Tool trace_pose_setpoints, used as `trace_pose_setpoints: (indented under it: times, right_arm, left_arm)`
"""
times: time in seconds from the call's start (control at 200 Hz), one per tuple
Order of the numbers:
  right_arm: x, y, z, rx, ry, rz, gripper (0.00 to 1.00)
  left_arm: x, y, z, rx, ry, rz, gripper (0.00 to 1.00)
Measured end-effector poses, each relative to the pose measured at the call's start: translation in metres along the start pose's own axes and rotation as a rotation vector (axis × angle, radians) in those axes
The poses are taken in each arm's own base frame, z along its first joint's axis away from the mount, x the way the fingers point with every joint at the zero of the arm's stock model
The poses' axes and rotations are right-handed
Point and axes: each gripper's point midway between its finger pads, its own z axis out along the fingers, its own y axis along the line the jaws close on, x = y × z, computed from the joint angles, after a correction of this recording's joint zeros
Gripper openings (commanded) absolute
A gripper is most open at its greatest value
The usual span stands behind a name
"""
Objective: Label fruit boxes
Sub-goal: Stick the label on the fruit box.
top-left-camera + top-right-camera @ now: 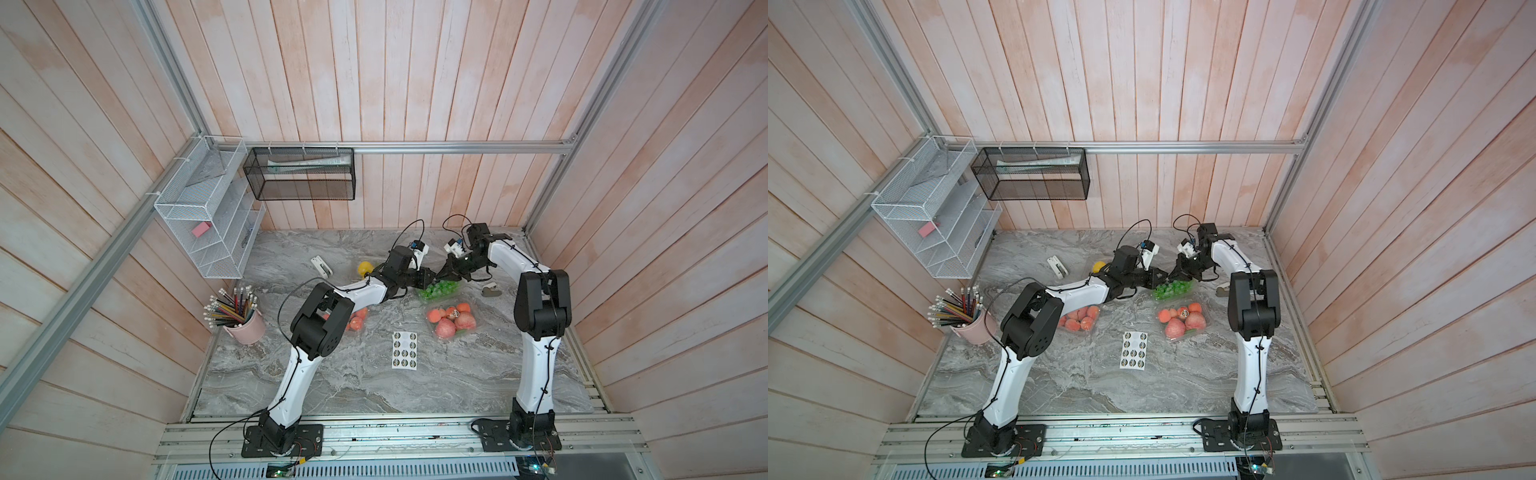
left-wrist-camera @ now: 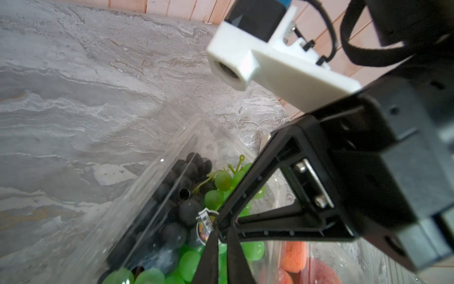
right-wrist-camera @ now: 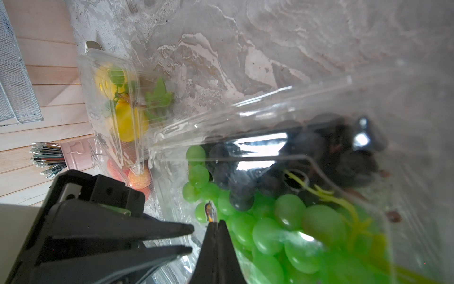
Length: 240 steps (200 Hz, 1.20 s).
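In both top views the light is bright, even and soft, leaving only faint shadows on the table (image 1: 374, 382); the wall planks (image 1: 415, 83) splay outward toward 10 and 2 o'clock (wide-lens distortion). Both wrist views are hazier: white glare streaks the grape box (image 3: 260, 143) lid, and its nearest green grapes blur.

Robot lab cell, aluminium frame (image 1: 457, 147)

Counter (image 1: 353, 386): grey marble, pale veins. Grape box (image 1: 440, 289): clear; grapes green and dark. Sticker (image 2: 205, 225): white rim, dark print, perhaps multicoloured. Sticker sheet (image 1: 404, 350): white. Cup (image 1: 249, 330): pink.
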Motion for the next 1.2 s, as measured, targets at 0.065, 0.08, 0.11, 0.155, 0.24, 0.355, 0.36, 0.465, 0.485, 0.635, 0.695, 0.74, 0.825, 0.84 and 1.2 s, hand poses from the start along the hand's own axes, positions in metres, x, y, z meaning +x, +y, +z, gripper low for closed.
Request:
trace_pose_setpoints:
  times: [0.065,0.08,0.11,0.155,0.24,0.355,0.36,0.465,0.485,0.635,0.695,0.74,0.825,0.84,1.2]
  right_arm:
    - [0.000,0.000,0.000,0.000,0.000,0.000,0.00]
    - [0.000,0.000,0.000,0.000,0.000,0.000,0.00]
    - [0.000,0.000,0.000,0.000,0.000,0.000,0.00]
    - [0.000,0.000,0.000,0.000,0.000,0.000,0.00]
    - [0.000,0.000,0.000,0.000,0.000,-0.004,0.00]
    - [0.000,0.000,0.000,0.000,0.000,-0.006,0.00]
    - [0.000,0.000,0.000,0.000,0.000,-0.007,0.00]
    - [0.000,0.000,0.000,0.002,0.001,-0.006,0.00]
    - [0.000,0.000,0.000,0.001,0.001,-0.005,0.00]
    - [0.001,0.000,0.000,0.002,0.002,-0.005,0.00]
    - [0.001,0.000,0.000,0.001,0.002,-0.005,0.00]
    - [0.001,0.000,0.000,0.002,0.002,-0.005,0.00]
    - [0.001,-0.001,0.000,0.007,0.001,-0.004,0.00]
    - [0.001,-0.001,0.000,0.007,0.001,-0.004,0.00]
    - [0.000,-0.001,0.000,0.008,0.001,-0.004,0.00]
  left_arm:
    - [-0.001,0.001,0.000,-0.005,-0.002,-0.004,0.10]
    - [-0.001,0.001,0.000,-0.005,-0.003,-0.006,0.10]
    - [-0.001,0.001,0.000,-0.007,-0.004,-0.007,0.10]
    - [-0.001,0.001,0.000,-0.007,-0.004,-0.011,0.10]
    - [0.000,0.002,0.001,-0.007,-0.003,-0.018,0.10]
    - [0.000,0.004,0.006,-0.008,-0.003,-0.028,0.10]
    - [0.001,0.005,0.006,-0.008,-0.002,-0.029,0.10]
    - [0.004,0.007,0.008,-0.010,0.003,-0.036,0.10]
    - [0.004,0.007,0.008,-0.009,0.002,-0.036,0.10]
    - [0.000,0.005,0.009,-0.005,-0.007,-0.031,0.10]
    - [-0.001,0.006,0.009,-0.005,-0.008,-0.030,0.10]
    - [0.001,0.007,0.010,-0.006,-0.006,-0.031,0.10]
    - [0.003,0.009,0.011,-0.009,0.000,-0.031,0.09]
    - [0.003,0.009,0.011,-0.009,0.001,-0.030,0.09]
    - [0.006,0.011,0.011,-0.027,0.019,-0.016,0.05]
